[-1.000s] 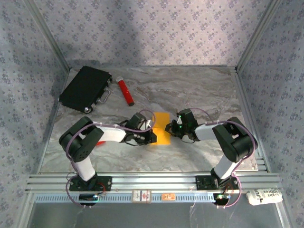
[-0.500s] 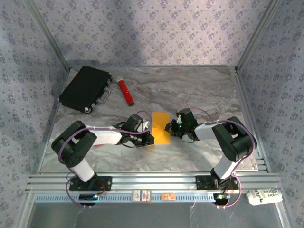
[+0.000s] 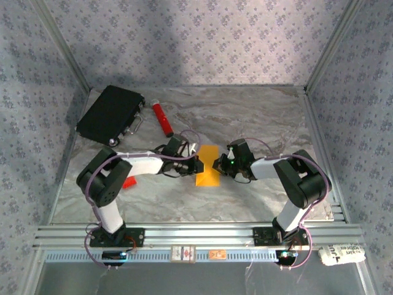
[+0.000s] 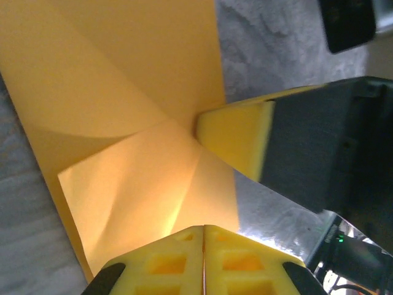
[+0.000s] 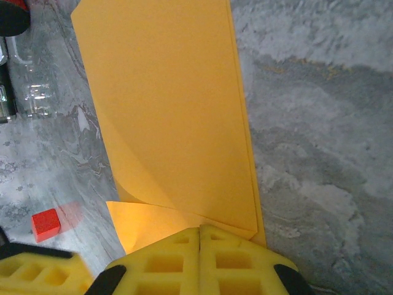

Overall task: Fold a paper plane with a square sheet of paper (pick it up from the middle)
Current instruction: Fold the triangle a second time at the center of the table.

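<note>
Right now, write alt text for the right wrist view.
A folded orange-yellow paper sheet lies on a grey marbled table, running away from the right arm's yellow jaws, which are shut at its near edge. A small red block sits on the table to the lower left.

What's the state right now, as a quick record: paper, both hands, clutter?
paper: orange-yellow sheet of paper, folded to an oblong, lying on the marble table, one layer curling up
left hand: shut, tips at the paper's left edge
right hand: shut, tips at the paper's right edge
grip: cannot tell whether either pinches the paper
clutter: black case and red cylinder at far left; small red block by the left arm
</note>
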Robot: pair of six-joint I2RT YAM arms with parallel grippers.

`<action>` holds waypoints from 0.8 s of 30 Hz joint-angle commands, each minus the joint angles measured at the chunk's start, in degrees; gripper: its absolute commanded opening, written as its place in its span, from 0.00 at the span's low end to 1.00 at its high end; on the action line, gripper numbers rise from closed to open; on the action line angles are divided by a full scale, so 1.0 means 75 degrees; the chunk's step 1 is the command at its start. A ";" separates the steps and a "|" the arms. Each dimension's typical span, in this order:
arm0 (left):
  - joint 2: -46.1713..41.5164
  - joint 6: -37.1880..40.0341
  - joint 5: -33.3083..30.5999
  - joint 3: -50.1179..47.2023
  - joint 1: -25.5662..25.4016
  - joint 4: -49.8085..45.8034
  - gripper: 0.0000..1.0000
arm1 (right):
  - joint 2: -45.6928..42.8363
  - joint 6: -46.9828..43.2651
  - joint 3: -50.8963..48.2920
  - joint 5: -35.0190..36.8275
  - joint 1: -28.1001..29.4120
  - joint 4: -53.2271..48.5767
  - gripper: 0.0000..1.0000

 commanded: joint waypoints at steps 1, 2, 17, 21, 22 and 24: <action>0.0400 0.0633 -0.0142 0.0401 0.0012 -0.0769 0.07 | 0.0064 -0.0212 0.0119 0.0004 -0.0008 -0.0513 0.00; 0.0500 0.0695 -0.0151 0.0437 0.0016 -0.0881 0.07 | 0.0011 -0.0229 0.0137 -0.0008 -0.0010 -0.0524 0.00; 0.0328 -0.0961 -0.0051 -0.0907 -0.0111 0.0455 0.02 | -0.1823 -0.0275 -0.0100 0.0802 0.0077 -0.2514 0.22; 0.0018 -0.1414 -0.0490 -0.1147 -0.0317 0.0694 0.02 | -0.2221 -0.0074 -0.0197 0.0998 0.0222 -0.3095 0.28; -0.0016 -0.1491 -0.0559 -0.1167 -0.0372 0.0728 0.02 | -0.2273 -0.0067 -0.0206 0.0955 0.0269 -0.3116 0.29; -0.0023 -0.1624 -0.0618 -0.1158 -0.0425 0.0795 0.03 | -0.2365 -0.0010 -0.0220 0.0879 0.0432 -0.3137 0.32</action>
